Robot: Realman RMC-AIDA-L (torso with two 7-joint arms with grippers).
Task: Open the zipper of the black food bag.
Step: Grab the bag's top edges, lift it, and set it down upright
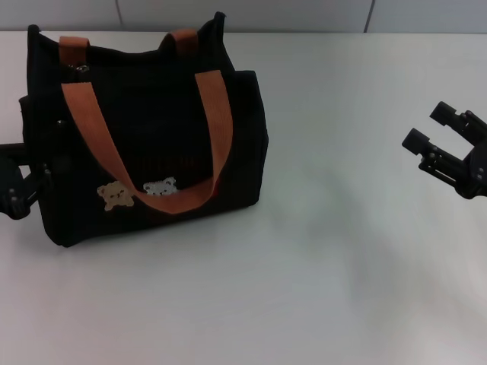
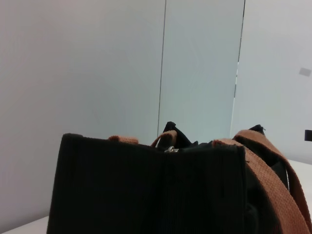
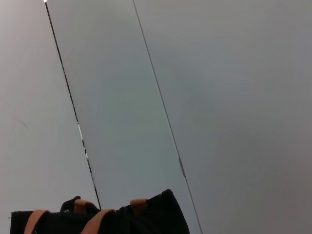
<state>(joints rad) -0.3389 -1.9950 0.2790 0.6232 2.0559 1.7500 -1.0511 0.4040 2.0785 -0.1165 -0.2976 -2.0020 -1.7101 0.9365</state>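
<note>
The black food bag (image 1: 144,137) stands upright on the left part of the white table, with its orange-brown straps (image 1: 217,114) draped over the front and bear patches low on that side. A small silver pull tab of the zipper (image 1: 80,69) shows at the bag's top near the left strap; it also glints at the top edge in the left wrist view (image 2: 170,149). My left gripper (image 1: 23,186) sits low against the bag's left side, partly hidden by it. My right gripper (image 1: 431,128) hovers far to the right, open and holding nothing. The right wrist view shows only the bag's top (image 3: 146,217).
The white table (image 1: 342,266) stretches wide between the bag and the right gripper. A pale panelled wall (image 1: 243,14) runs along the table's far edge, close behind the bag.
</note>
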